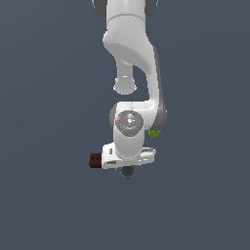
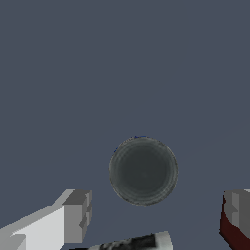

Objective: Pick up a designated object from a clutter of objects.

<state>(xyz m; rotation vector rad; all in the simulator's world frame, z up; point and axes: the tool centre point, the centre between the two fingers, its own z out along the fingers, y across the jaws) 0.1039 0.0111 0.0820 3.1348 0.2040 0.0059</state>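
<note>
We are in the approach: our gripper (image 2: 154, 215) hangs over the designated object (image 2: 143, 170), its fingers (image 2: 77, 215) spread wide apart and holding nothing. In the wrist view the can sits ahead of the line between the fingertips and is not yet between them, so we judge the next move calls for centring over it, descending, then closing. The object is a small round can, dark grey with a faint bluish rim, smooth and dull. In the exterior view it peeks out just below the hand (image 1: 128, 172), with the red-brown block (image 1: 95, 160) near it, the green cup (image 1: 154, 133) behind the arm, and the grey-black stick (image 2: 139, 241) close by.
</note>
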